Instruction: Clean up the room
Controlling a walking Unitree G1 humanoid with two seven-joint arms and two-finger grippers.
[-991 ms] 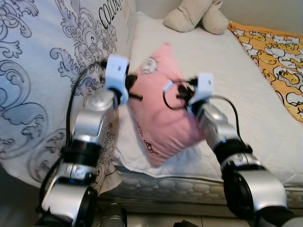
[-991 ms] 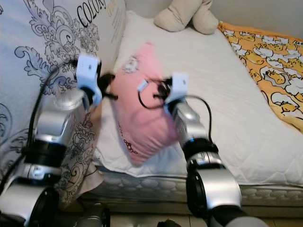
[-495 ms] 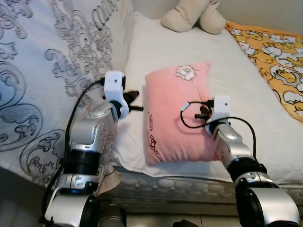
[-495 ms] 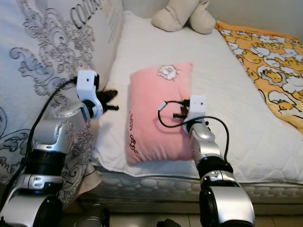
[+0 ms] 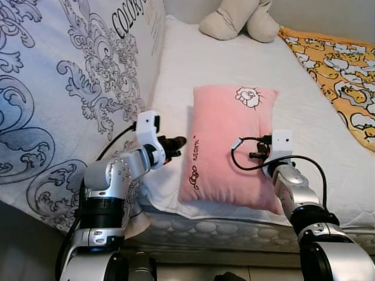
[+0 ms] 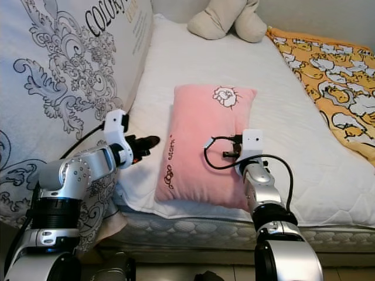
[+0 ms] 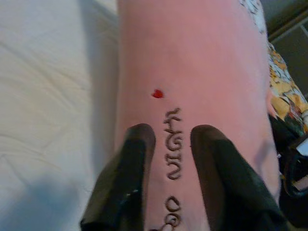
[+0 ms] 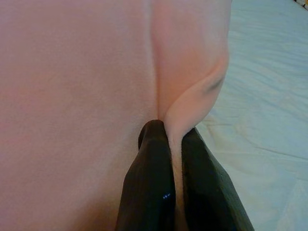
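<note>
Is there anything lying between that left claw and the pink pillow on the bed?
Nothing visible does. The left gripper hovers open just beside the pink pillow, with bare white mattress under the gap. The right gripper already pinches a fold at the pillow's other edge.

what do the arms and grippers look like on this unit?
Both arms are silver metallic shells with black joint rings. A white boxy module sits at each wrist, and a loose black cable loops from it. The left gripper and right gripper each have two long, glossy black fingers with rounded tips.
</note>
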